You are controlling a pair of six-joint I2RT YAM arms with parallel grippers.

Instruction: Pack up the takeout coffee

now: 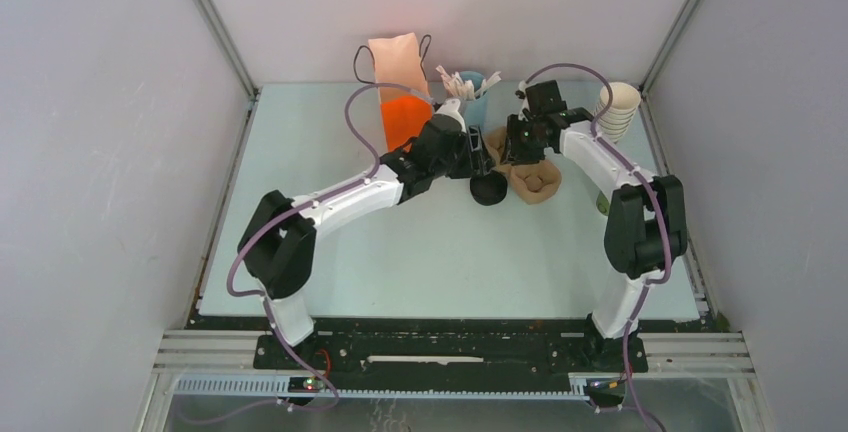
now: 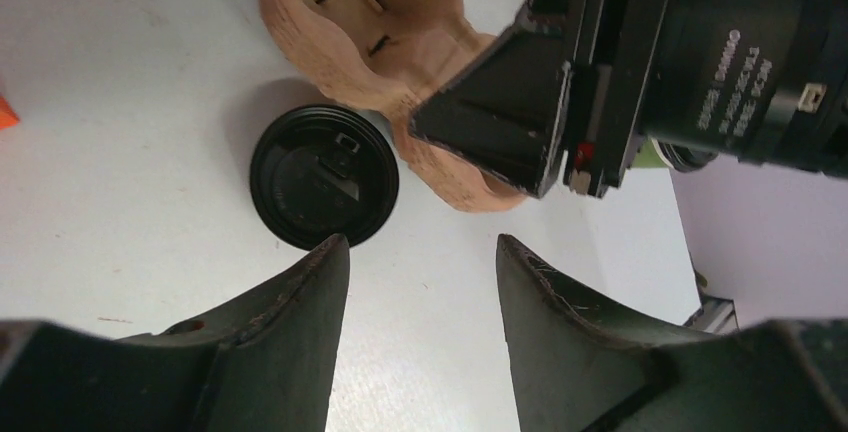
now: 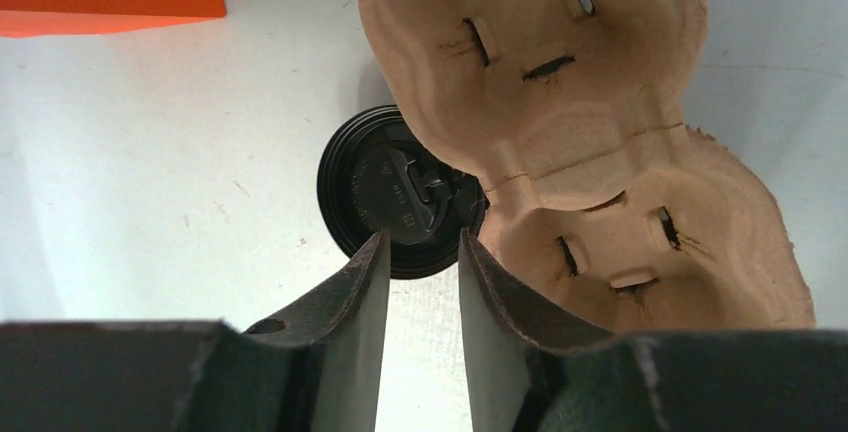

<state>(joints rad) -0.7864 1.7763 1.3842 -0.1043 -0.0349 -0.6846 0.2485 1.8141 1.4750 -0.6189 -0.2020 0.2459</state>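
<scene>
The lidded takeout coffee (image 1: 488, 188) stands upright on the desk (image 1: 400, 262), just beside the pulp carrier (image 1: 537, 184), on its left; the left arm (image 1: 345, 195), jaws wide and empty, hovers farther off than the right arm (image 1: 600, 157), jaws narrowly parted, also empty

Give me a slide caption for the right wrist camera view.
Right gripper hovers open over the black-lidded takeout coffee beside the empty brown pulp carrier.

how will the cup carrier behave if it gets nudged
Probably slides easily: the carrier looks like thin moulded pulp, both hollows empty, on a smooth table. Likely stiff enough to keep its shape, though the ragged edges suggest it dents or tears if squeezed hard.
</scene>
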